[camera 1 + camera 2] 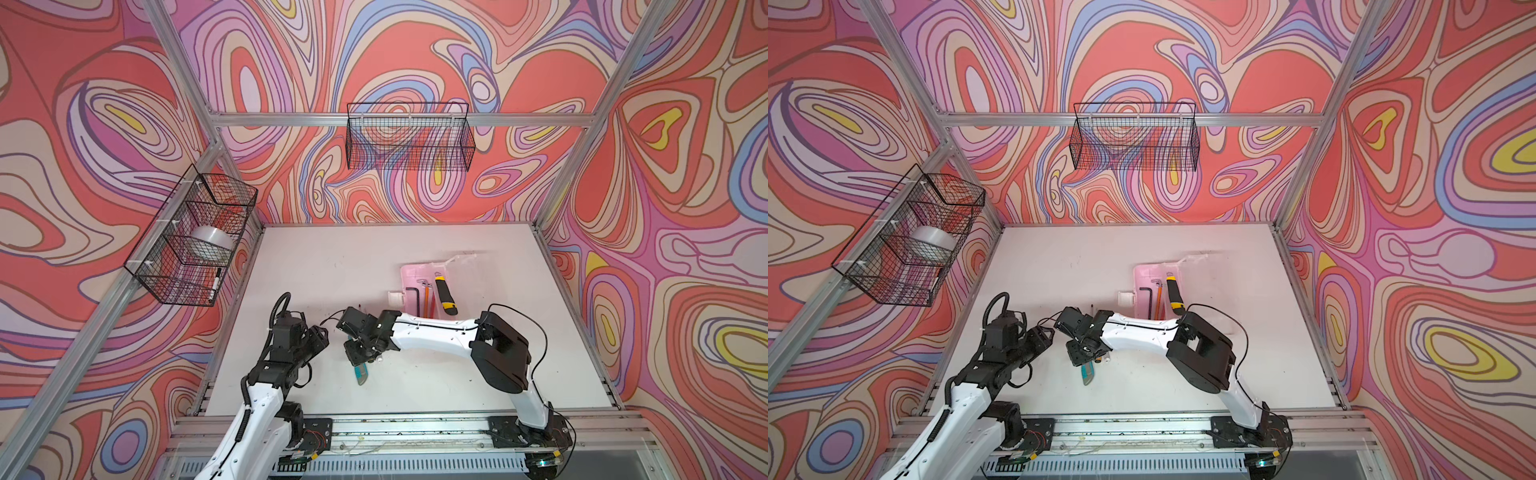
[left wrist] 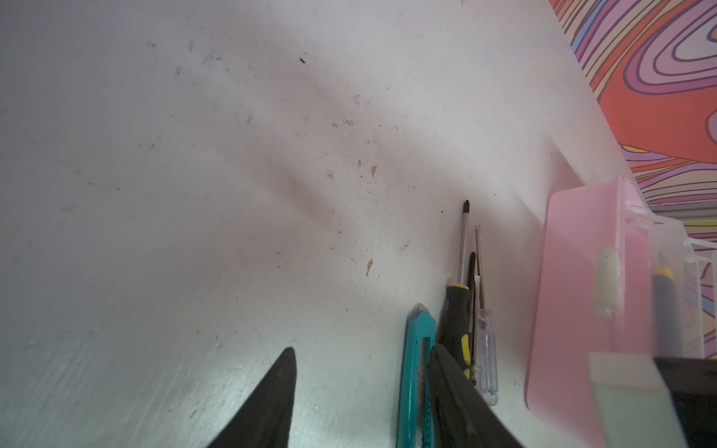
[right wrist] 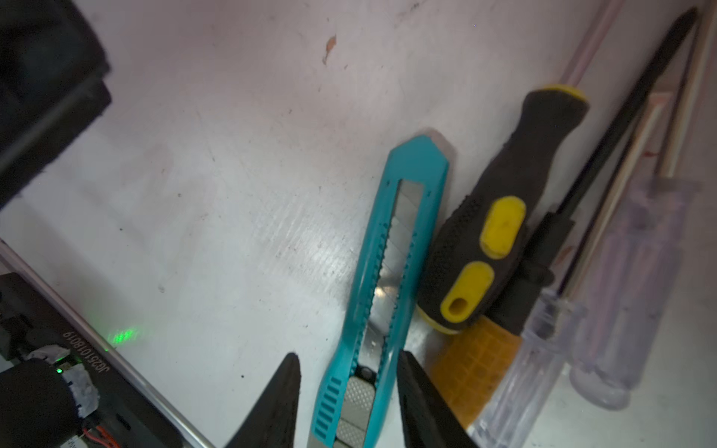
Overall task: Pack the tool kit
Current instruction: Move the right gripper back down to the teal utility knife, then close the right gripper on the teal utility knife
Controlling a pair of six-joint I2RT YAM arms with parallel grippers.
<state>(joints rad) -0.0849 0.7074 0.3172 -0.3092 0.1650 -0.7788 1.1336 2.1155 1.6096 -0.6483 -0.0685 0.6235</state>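
The pale-pink case (image 1: 409,272) (image 1: 1142,272) lies open at the table's right, its translucent lid (image 1: 463,264) folded back. Inside it are hex keys (image 1: 412,296) and the yellow-black knife (image 1: 445,294) (image 1: 1175,296). The teal knife (image 3: 395,252) (image 1: 360,372) (image 2: 417,349) lies on the table beside small screwdrivers (image 3: 504,217) (image 2: 458,310). My right gripper (image 3: 348,353) (image 1: 356,359) straddles the teal knife's slider end, open, with a thin gap at one finger. Just left of it hovers my left gripper (image 2: 362,353) (image 1: 322,334), open and empty.
A black wire basket (image 1: 191,241) on the left wall holds a tape roll and a marker. A second wire basket (image 1: 409,137) hangs on the back wall. The aluminium rail (image 1: 395,432) carrying both arm bases runs along the front edge.
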